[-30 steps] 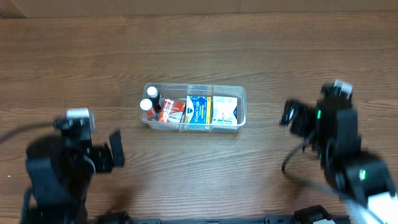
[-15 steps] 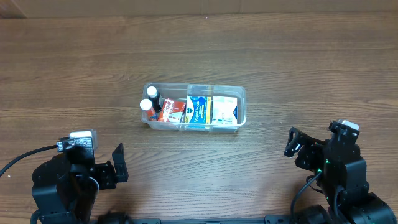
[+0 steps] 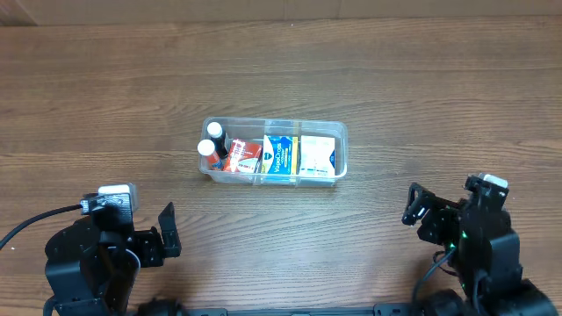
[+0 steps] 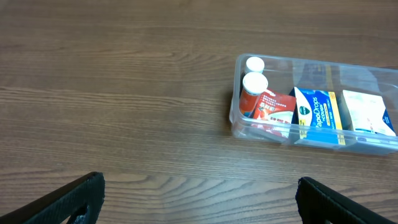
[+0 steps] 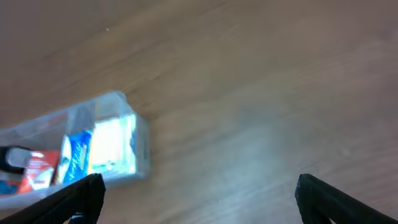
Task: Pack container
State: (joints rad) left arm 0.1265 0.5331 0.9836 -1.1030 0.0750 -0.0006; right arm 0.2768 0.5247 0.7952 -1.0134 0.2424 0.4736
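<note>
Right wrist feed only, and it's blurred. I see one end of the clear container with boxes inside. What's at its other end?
Observer: Two white-capped bottles stand upright there, next to a red box inside the container.
Operator: Where's the left end effector?
Observer: The left end effector is open and holding nothing. In the overhead view it sits below and left of the container, apart from it.
Operator: Is mine over the container?
Observer: No. Overhead, the right end effector sits off to the container's right and nearer the robot, not touching it.
</note>
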